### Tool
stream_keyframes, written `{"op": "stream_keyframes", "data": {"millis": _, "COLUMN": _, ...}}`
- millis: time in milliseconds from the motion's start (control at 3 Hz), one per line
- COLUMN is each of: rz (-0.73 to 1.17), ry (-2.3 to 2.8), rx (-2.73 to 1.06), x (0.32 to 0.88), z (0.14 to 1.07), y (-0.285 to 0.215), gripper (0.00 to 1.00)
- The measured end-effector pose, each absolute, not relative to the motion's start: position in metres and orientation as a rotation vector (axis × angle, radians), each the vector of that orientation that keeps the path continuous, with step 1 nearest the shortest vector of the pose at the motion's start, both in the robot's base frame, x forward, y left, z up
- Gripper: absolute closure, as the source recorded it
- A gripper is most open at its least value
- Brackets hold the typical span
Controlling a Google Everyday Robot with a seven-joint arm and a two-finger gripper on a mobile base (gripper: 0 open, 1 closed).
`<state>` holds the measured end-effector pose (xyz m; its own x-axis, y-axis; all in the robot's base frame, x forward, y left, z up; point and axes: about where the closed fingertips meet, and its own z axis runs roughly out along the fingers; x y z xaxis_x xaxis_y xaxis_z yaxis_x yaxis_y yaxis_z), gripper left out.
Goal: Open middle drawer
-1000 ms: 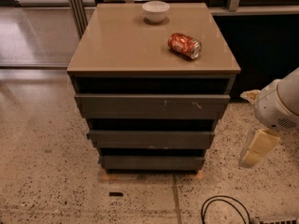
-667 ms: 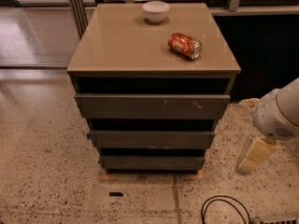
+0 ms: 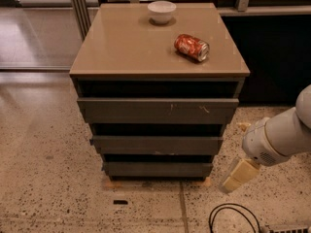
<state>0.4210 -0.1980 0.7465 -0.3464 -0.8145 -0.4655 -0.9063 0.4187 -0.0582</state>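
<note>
The desk (image 3: 131, 47) stands in front of me on a speckled floor (image 3: 43, 178), a squat tan-topped cabinet with three dark drawer fronts stacked beneath the top. A white bowl (image 3: 162, 11) sits upright near the back edge of the top. A red can (image 3: 191, 47) lies on its side further forward and to the right, well apart from the bowl.

The top drawer (image 3: 158, 109) is the tallest front and carries a few pale scratches right of centre. The middle drawer (image 3: 156, 144) is just below it, a plain flat front with a dark gap above and another beneath. It looks pushed in, roughly in line with its neighbours. The bottom drawer (image 3: 158, 169) is the lowest front, close to the floor.

The white arm (image 3: 286, 135) comes in from the right edge, off to the right of the desk. Its end effector (image 3: 236, 177) hangs low beside the desk's lower right corner, about level with the bottom drawer, angled down and to the left. It touches nothing. Its fingers are apart.

A black cable (image 3: 233, 217) loops on the floor below the arm.
</note>
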Motion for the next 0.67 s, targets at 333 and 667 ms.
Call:
{"op": "stream_keyframes", "data": {"millis": 333, "rz": 0.343, "ry": 2.236, "rx": -1.427, "x": 0.426, "z": 0.718, "y": -0.171, "gripper": 0.00}}
{"op": "stream_keyframes", "data": {"millis": 667, "rz": 0.505, "ry": 2.161, "rx": -1.421, "x": 0.425, "z": 0.692, "y": -0.142, "gripper": 0.00}}
